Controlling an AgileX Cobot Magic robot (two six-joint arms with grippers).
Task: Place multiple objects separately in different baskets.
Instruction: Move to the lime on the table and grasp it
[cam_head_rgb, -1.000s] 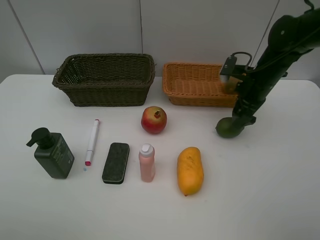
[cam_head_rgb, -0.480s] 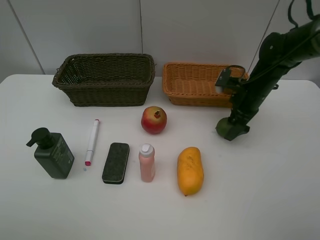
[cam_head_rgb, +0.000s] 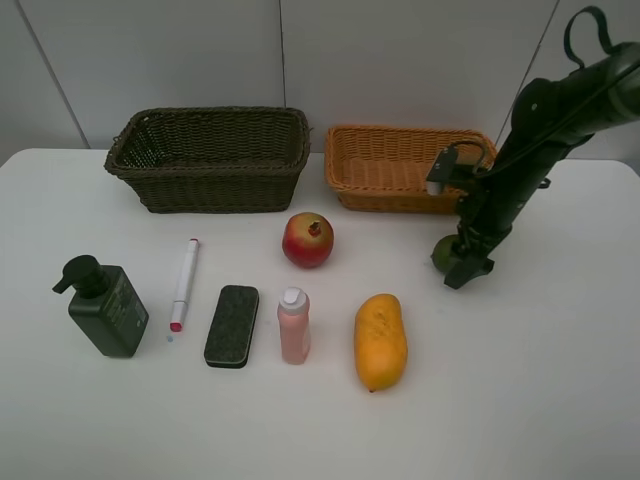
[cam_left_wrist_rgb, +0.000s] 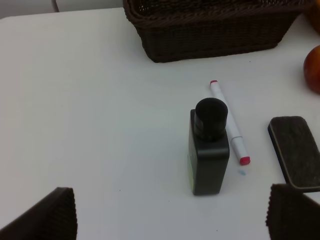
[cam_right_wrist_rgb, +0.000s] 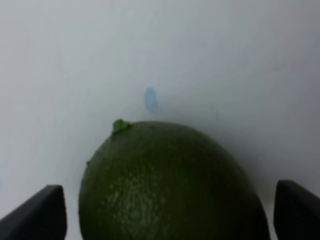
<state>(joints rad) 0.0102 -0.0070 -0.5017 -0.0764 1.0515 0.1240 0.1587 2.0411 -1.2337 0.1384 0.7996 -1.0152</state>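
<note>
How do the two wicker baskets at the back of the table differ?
The dark basket is green-brown, the orange basket tan-orange. The dark basket is deeper, the orange basket shallower. The dark basket stands on the left, clear of any arm; the right arm crosses in front of the orange basket's right end. Both are rectangular, woven and upright.

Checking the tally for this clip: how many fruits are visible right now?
3: a pomegranate mid-table, a mango near the front, a lime at the right claw. The arm may hide another.
</note>
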